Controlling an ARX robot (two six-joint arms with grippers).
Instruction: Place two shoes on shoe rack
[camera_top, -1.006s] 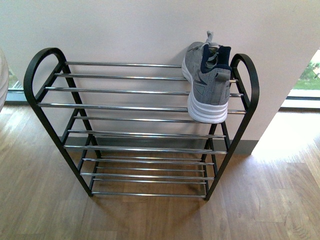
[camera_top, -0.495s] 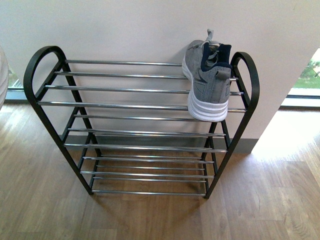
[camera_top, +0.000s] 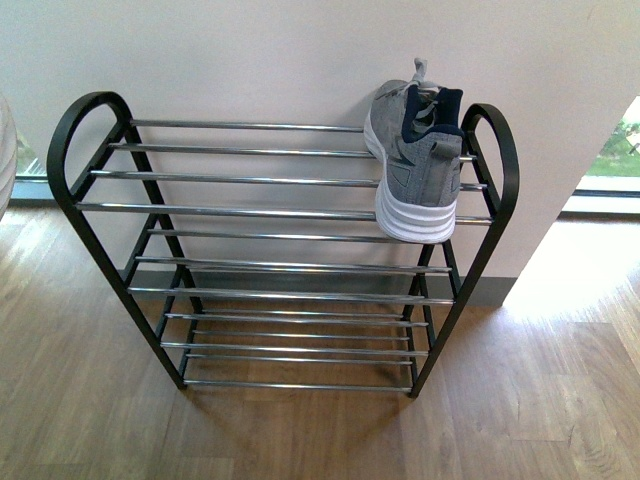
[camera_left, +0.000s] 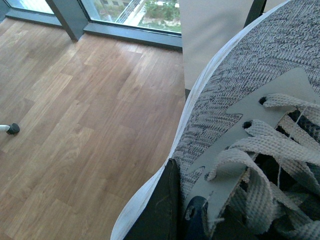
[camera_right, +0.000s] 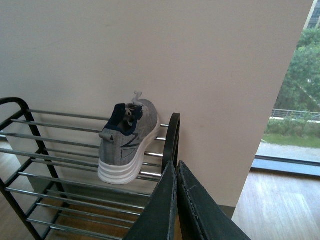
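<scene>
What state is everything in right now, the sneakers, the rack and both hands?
Shoe rack: standing upright, one sneaker on top tier.
Racked sneaker: upright at right end, heel overhanging front bar.
Held sneaker: laced, lifted in the air.
Left hand: shut on held sneaker.
Right hand: shut, empty.

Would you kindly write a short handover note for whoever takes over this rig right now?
Left gripper: shut on the second grey knit sneaker, which is held above the wooden floor.
Right gripper: shut, empty, facing the rack.
First grey knit sneaker with a thick white sole: on the top tier of the black-framed chrome-bar shoe rack, at its right end, heel toward the robot.
Done: one shoe placed.
Left: set the held sneaker on the rack. The top tier beside the first looks free.
</scene>
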